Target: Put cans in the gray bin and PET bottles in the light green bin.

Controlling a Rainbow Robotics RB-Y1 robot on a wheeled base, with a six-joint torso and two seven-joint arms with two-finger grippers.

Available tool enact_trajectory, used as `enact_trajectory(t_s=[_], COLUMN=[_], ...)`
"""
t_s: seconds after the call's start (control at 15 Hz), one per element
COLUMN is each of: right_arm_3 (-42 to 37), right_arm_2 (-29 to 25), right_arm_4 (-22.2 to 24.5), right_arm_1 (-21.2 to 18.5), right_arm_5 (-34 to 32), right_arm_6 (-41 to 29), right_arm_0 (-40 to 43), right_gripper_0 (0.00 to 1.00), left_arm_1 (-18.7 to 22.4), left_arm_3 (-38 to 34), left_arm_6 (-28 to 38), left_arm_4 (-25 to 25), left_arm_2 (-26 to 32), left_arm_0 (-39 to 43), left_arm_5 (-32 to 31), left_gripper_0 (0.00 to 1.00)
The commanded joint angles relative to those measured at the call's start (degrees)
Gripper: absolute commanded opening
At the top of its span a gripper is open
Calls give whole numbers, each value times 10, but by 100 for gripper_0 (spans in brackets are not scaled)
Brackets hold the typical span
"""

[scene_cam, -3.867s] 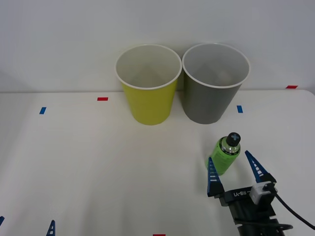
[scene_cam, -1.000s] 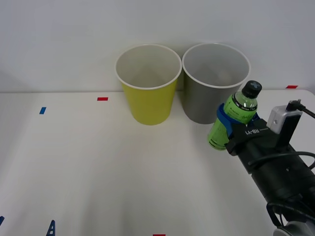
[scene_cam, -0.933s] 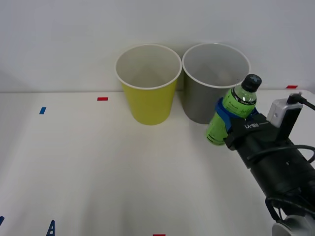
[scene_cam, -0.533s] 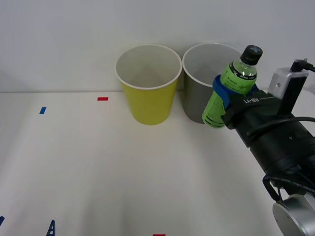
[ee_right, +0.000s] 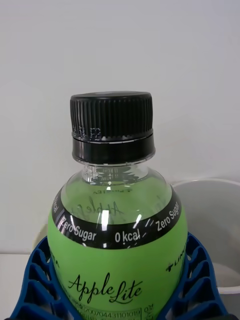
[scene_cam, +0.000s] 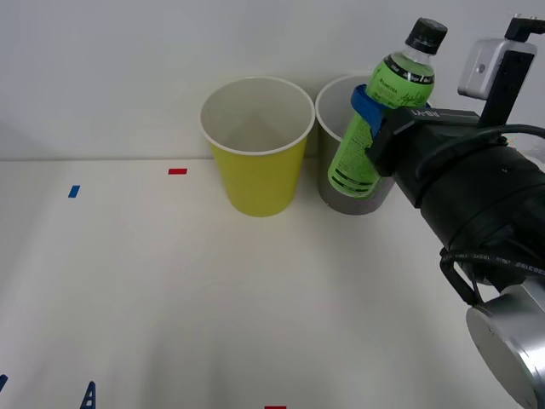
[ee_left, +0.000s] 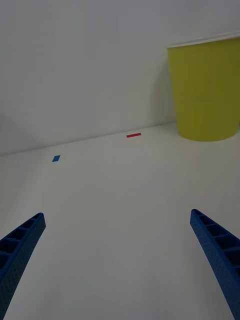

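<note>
My right gripper (scene_cam: 372, 119) is shut on the PET bottle (scene_cam: 380, 111), a small bottle with a bright green label and black cap, held high and tilted in front of the gray bin (scene_cam: 336, 183). The right wrist view shows that bottle (ee_right: 118, 250) close up between the blue fingers (ee_right: 32, 285), with the gray bin's rim (ee_right: 215, 187) behind it. The light green bin (scene_cam: 257, 145) stands upright just left of the gray one, its inside pale. My left gripper (ee_left: 117, 260) hovers open low over the table, with the light green bin (ee_left: 205, 90) far ahead of it.
Small red (scene_cam: 177, 171) and blue (scene_cam: 73, 192) tape marks lie on the white table (scene_cam: 170, 290). A white wall rises right behind both bins. The left gripper's fingertips (scene_cam: 88, 396) peek in at the table's near left edge.
The right gripper closed on the bottle on the table, lifted it and carried it up and leftward toward the bins. The left arm stayed still.
</note>
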Motion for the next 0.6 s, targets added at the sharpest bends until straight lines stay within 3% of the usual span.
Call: enact_trajectory(t_s=[0.07, 0.2, 0.4, 0.6], right_arm_3=[12, 46, 103, 136], right_arm_2=[-47, -66, -93, -94], right_arm_4=[-97, -131, -190, -205], right_arm_1=[21, 20, 12, 12], right_arm_5=[84, 84, 84, 84], right_arm_6=[26, 78, 99, 113], right_arm_0=[-119, -165, -225, -265], right_gripper_0=[0, 0, 0, 0], left_arm_1=[0, 0, 0, 0], left_arm_3=[0, 0, 0, 0], left_arm_6=[0, 0, 0, 0], left_arm_4=[0, 0, 0, 0], left_arm_2=[0, 0, 0, 0], left_arm_0=[0, 0, 0, 0], left_arm_5=[0, 0, 0, 0], left_gripper_0=[100, 100, 100, 100])
